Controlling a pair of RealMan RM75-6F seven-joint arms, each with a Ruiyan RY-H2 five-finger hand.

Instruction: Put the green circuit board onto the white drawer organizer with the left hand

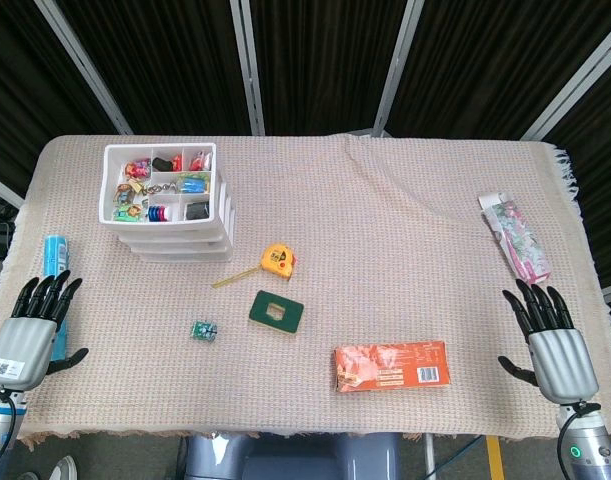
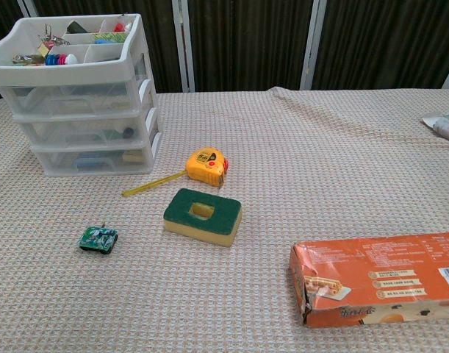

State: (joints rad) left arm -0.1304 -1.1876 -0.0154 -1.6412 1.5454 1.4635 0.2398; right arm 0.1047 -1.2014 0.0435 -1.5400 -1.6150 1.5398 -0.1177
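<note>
Green circuit board (image 1: 204, 331) lies small and flat near the table's front edge; the spread, empty left hand (image 1: 32, 331) could fumble it.

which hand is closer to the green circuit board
Left. The left hand hangs open at the table's left edge, nearer the green circuit board; the right hand hangs at the far right edge.

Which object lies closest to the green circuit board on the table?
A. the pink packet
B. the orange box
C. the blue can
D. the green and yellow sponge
D. In both views the green circuit board lies on the cloth a short way from the green and yellow sponge, while the orange box, the blue can and the pink packet lie clearly farther away.
</note>
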